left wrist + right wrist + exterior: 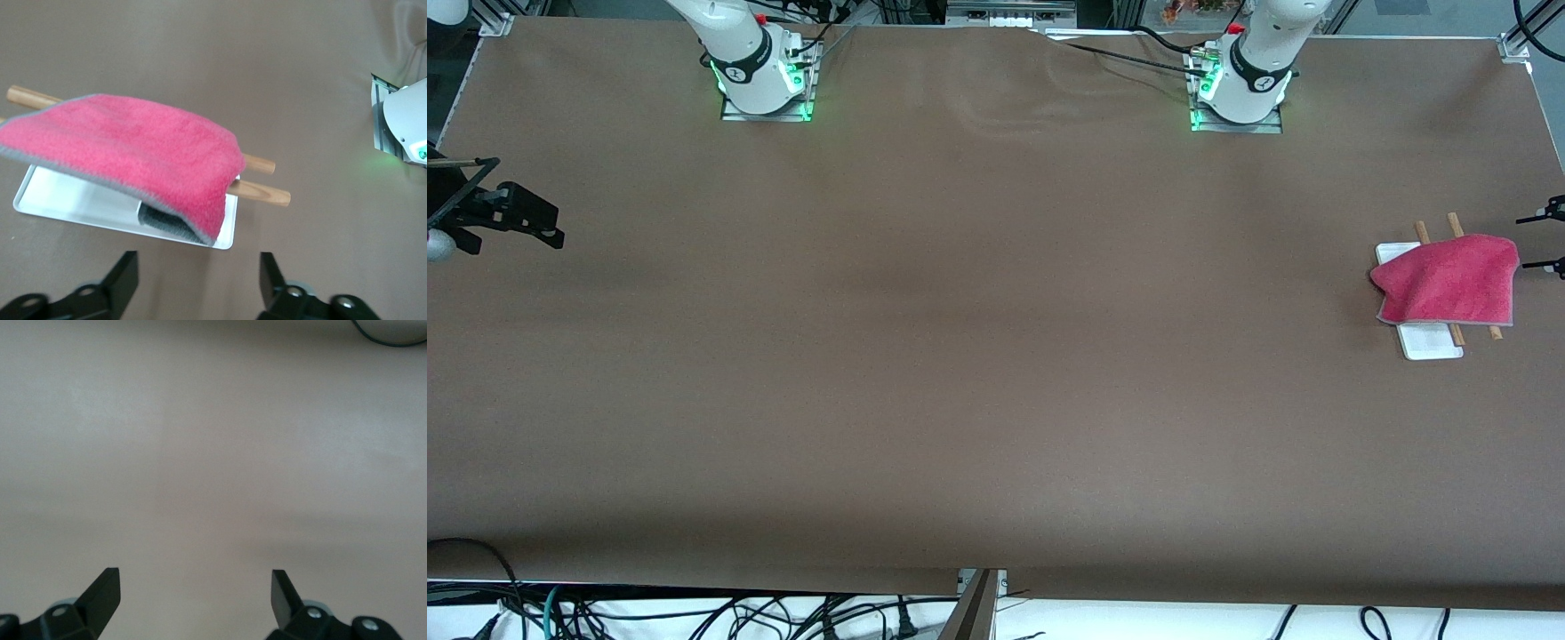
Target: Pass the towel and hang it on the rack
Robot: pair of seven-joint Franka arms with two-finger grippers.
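Note:
The pink-red towel [1449, 280] [133, 143] lies draped over the two wooden rods of the rack [1432, 342] [80, 200], at the left arm's end of the table. One corner hangs down onto the white base. My left gripper [1526, 242] [198, 267] is open, just off the towel's edge toward the table's end, with nothing between its fingers. My right gripper [516, 218] [195, 580] waits open and empty over bare table at the right arm's end.
Brown cloth covers the whole table [978, 356]. The two arm bases [765, 80] [1240, 89] stand along the edge farthest from the front camera. Loose cables [694, 618] lie below the table's near edge.

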